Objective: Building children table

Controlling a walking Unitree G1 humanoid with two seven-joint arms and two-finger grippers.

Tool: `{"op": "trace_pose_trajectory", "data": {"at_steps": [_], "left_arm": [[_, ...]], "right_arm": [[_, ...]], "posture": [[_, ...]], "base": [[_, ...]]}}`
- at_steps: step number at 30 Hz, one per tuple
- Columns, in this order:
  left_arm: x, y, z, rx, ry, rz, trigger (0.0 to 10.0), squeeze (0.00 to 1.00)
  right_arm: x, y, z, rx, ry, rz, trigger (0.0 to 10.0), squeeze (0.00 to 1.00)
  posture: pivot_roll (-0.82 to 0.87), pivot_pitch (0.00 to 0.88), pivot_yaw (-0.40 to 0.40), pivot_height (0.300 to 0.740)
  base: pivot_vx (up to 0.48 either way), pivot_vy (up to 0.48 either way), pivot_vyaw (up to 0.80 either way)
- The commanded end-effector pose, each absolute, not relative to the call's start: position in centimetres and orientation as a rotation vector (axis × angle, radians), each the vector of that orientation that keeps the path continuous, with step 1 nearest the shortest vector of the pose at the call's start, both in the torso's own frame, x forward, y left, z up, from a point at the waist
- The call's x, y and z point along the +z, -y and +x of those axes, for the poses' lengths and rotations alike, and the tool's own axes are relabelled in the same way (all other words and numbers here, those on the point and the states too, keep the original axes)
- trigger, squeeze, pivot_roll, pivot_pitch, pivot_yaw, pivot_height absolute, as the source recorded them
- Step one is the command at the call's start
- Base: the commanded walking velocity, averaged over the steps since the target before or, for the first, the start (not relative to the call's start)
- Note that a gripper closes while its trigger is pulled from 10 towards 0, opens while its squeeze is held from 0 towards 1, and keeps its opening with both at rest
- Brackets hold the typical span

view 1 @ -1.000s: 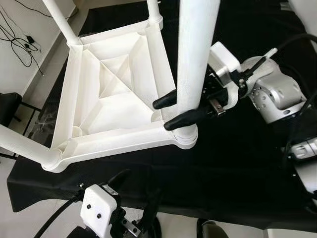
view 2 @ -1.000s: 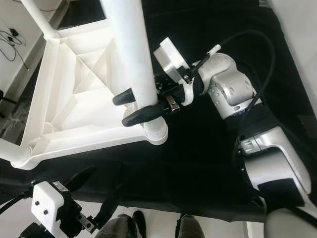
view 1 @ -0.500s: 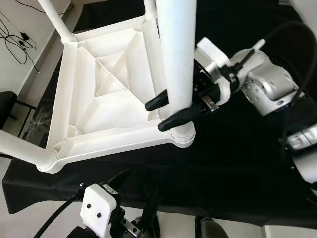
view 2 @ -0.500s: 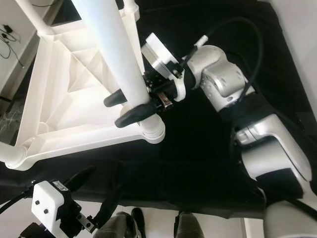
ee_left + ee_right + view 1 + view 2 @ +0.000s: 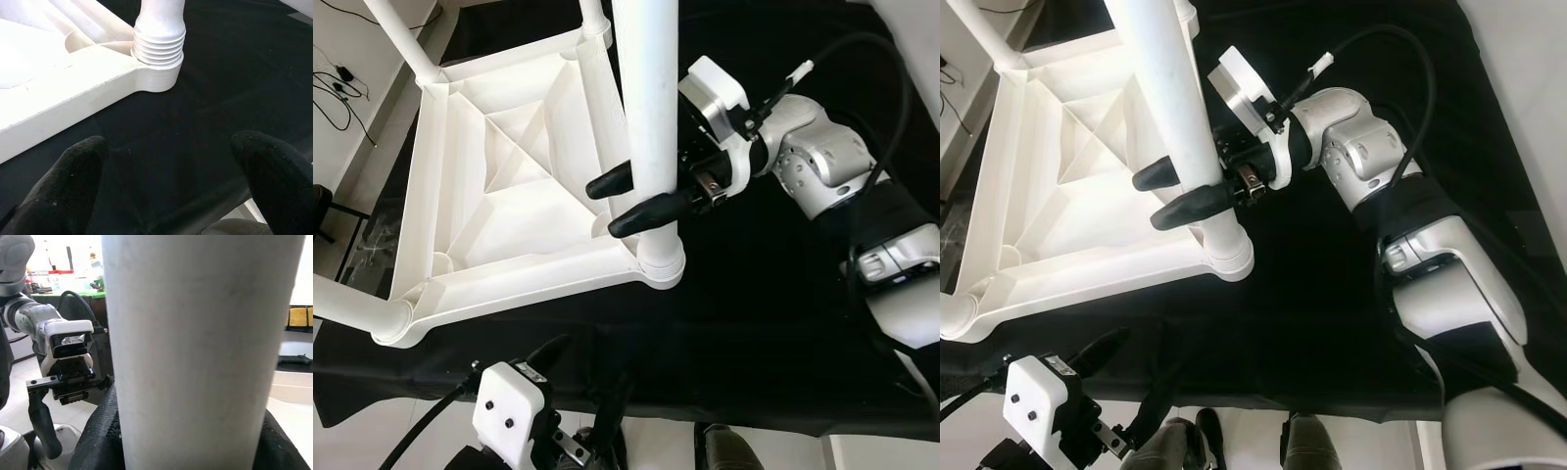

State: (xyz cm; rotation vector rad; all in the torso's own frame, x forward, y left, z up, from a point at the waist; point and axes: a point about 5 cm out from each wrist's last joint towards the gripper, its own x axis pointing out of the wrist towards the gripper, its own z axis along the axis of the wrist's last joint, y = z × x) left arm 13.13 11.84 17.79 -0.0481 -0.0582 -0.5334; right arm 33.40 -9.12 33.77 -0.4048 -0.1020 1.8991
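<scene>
The white plastic children's table point(image 5: 509, 196) lies upside down on a black cloth, its legs pointing up. My right gripper point(image 5: 609, 206) is shut on the near right leg point(image 5: 646, 98), a short way above its threaded corner socket point(image 5: 661, 266). In the right wrist view the leg point(image 5: 195, 347) sits between the black fingers point(image 5: 100, 431). My left gripper point(image 5: 579, 377) hangs low in front of the cloth's near edge, open and holding nothing. In its wrist view the left gripper point(image 5: 176, 166) looks at that same socket point(image 5: 159, 46).
Three more legs stand in the other corners: far left point(image 5: 401, 39), far right point(image 5: 592, 15) and near left point(image 5: 347, 304). The black cloth point(image 5: 773, 323) spreads out to the right of the table. Pale floor with cables point(image 5: 337, 83) lies to the left.
The whole picture has shifted, so the camera moved. My right arm has reached further left with the leg still held, and the leg now looks more upright. The left gripper has stayed put.
</scene>
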Motion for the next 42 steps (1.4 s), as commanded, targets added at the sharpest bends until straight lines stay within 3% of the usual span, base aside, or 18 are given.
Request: {"op": "trace_pose_trajectory", "data": {"at_steps": [1,10,22,31,42], "left_arm": [[17.8,-11.9,12.8,-0.539,0.044,-0.044,10.0,0.00],[17.8,-11.9,12.9,-0.540,0.044,-0.044,10.0,0.00],[17.7,-11.9,13.2,-0.540,0.046,-0.046,10.0,0.00],[17.6,-12.2,13.5,-0.539,0.051,-0.042,10.0,0.00],[17.6,-12.2,13.7,-0.540,0.051,-0.040,10.0,0.00]], "right_arm": [[30.9,9.7,34.1,1.868,-0.021,-0.389,10.0,0.00],[30.3,10.9,34.3,1.759,0.005,-0.354,10.0,0.00],[29.3,12.8,33.8,1.417,-0.015,-0.453,10.0,0.00],[26.3,13.2,30.5,1.067,-0.099,-0.333,10.0,0.00],[25.6,13.6,30.1,0.791,-0.134,-0.291,10.0,0.00]], "posture": [[0.01,0.395,0.145,0.740],[0.00,0.395,0.150,0.740],[-0.02,0.399,0.142,0.740],[-0.04,0.400,0.143,0.740],[-0.05,0.396,0.144,0.740]], "base": [[0.000,0.000,0.00],[0.000,0.000,0.00],[0.000,0.000,0.00],[0.000,0.000,0.00],[0.000,0.000,0.00]]}}
